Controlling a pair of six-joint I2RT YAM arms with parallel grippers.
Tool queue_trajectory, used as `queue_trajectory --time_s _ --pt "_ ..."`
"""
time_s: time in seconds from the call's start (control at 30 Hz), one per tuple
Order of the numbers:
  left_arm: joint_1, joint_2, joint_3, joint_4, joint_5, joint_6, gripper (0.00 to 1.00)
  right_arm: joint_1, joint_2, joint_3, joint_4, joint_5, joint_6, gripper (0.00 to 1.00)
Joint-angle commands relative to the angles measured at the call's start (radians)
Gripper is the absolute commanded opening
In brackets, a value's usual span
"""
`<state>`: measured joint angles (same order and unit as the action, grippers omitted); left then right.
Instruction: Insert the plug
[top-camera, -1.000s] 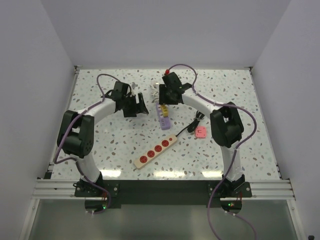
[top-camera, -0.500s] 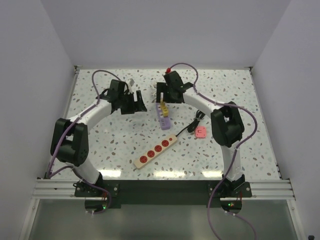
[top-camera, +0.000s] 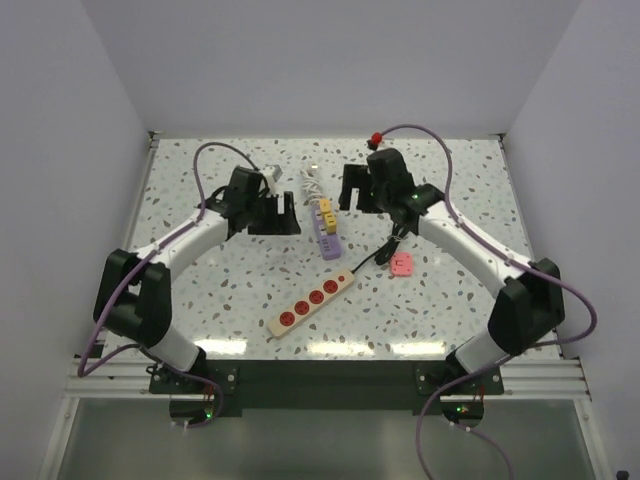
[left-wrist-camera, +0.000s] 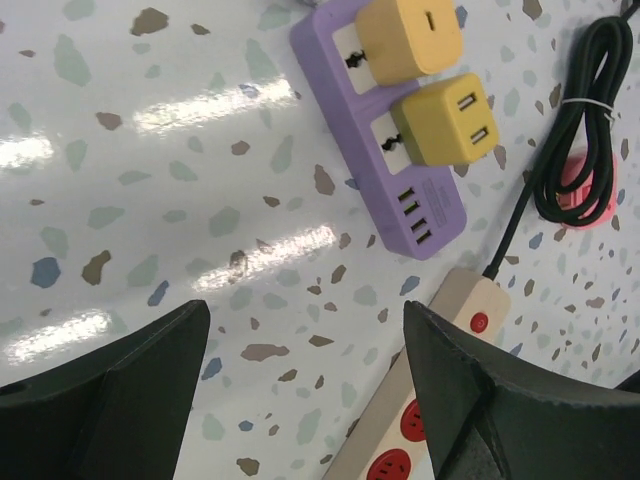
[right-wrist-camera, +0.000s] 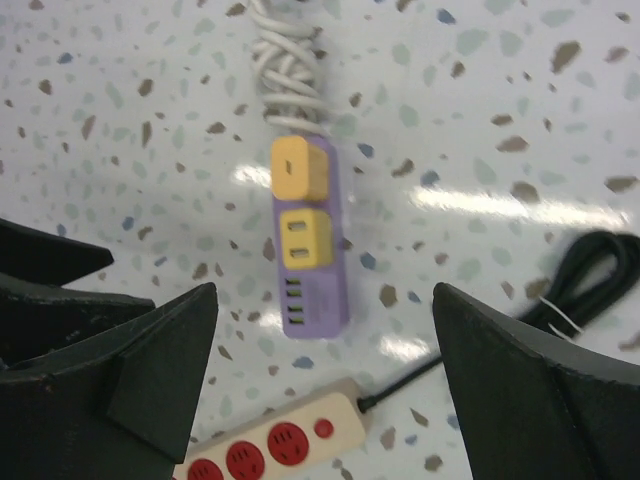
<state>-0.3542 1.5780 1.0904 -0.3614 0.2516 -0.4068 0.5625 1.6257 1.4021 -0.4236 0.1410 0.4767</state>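
Note:
A purple power strip (top-camera: 326, 231) lies mid-table with two yellow plugs (top-camera: 325, 212) seated in it; it also shows in the left wrist view (left-wrist-camera: 385, 175) and the right wrist view (right-wrist-camera: 315, 275). A beige power strip (top-camera: 312, 300) with red sockets lies nearer me. Its pink plug (top-camera: 402, 264) rests on the table beside a coiled black cable (top-camera: 392, 240). My left gripper (top-camera: 282, 216) is open and empty, left of the purple strip. My right gripper (top-camera: 350, 192) is open and empty, just right of it.
A bundled white cord (top-camera: 312, 182) leads off the purple strip's far end. White walls close the table at the back and on both sides. The arms' purple cables arc above the surface.
My right gripper has drawn back to the right, off the purple strip, and that arm's elbow has swung out to the right. My left gripper has shifted only slightly.

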Motion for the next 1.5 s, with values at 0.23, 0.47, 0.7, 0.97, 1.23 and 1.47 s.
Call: queue_trajectory --time_s 0.23,0.47,0.7,0.97,1.23,1.47 --pt "-0.097 -0.041 -0.006 0.087 0.057 0.006 0.85 -0.003 -0.478 -0.457 -0.239 0.227 0.114 0.92" --pt "-0.103 -0.053 0.002 0.038 0.020 0.037 0.87 -0.052 -0.524 -0.630 -0.162 0.232 0.145 0.96" --pt "-0.106 -0.101 -0.024 0.024 0.020 0.036 0.92 -0.102 -0.385 -0.634 -0.041 0.181 0.059 0.95" --pt "-0.108 -0.108 -0.020 0.007 0.038 0.016 0.92 -0.119 -0.297 -0.652 0.016 0.163 0.008 0.95" --pt "-0.108 -0.101 0.014 -0.019 0.049 0.022 0.92 -0.130 -0.201 -0.657 0.083 0.126 0.003 0.92" --pt "-0.108 -0.104 0.028 -0.039 0.044 0.019 0.92 -0.130 -0.142 -0.647 0.109 0.132 0.003 0.89"
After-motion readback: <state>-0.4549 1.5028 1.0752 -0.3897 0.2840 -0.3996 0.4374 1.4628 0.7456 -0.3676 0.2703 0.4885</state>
